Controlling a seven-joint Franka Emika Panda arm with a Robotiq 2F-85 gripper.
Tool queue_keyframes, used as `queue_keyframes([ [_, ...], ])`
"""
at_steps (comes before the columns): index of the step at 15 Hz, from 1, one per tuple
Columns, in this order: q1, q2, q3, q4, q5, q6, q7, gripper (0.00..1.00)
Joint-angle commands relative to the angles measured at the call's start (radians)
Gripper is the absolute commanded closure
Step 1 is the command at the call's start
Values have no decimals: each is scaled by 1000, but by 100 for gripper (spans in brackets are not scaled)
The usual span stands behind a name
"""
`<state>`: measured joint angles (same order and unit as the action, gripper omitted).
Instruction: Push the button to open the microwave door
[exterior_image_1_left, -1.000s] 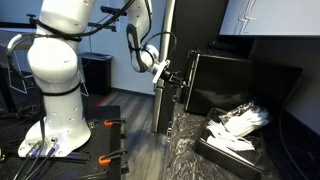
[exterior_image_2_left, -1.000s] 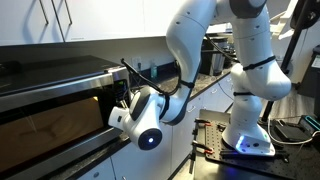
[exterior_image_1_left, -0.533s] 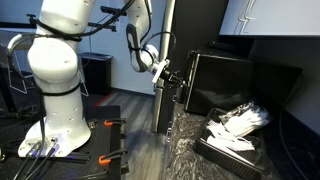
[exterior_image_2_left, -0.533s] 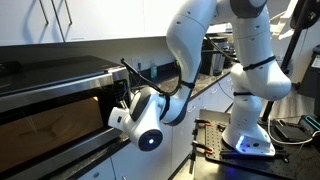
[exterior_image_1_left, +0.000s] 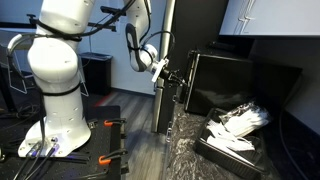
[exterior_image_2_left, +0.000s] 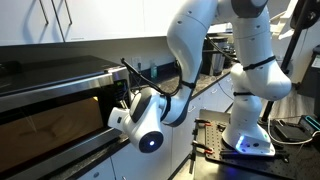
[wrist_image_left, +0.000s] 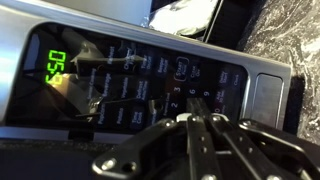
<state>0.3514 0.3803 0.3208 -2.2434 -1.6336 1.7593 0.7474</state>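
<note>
The first exterior view places the arm's white base leftmost, then the gripper at the control end of the black microwave. A tray of white packets sits on the speckled counter to the right. In the wrist view, a green display glows at left. The gripper, fingers pressed together and empty, points at the keypad; contact unclear. The large button lies right of its tips.

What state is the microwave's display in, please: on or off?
On: green digits glow on the display in the wrist view.
</note>
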Motion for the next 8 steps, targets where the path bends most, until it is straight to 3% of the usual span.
queue_keyframes([
  [1,-6,-14,-2,-2,-29,-20,-17,100],
  [8,-29,-14,-11,-1,-55,2,-25,100],
])
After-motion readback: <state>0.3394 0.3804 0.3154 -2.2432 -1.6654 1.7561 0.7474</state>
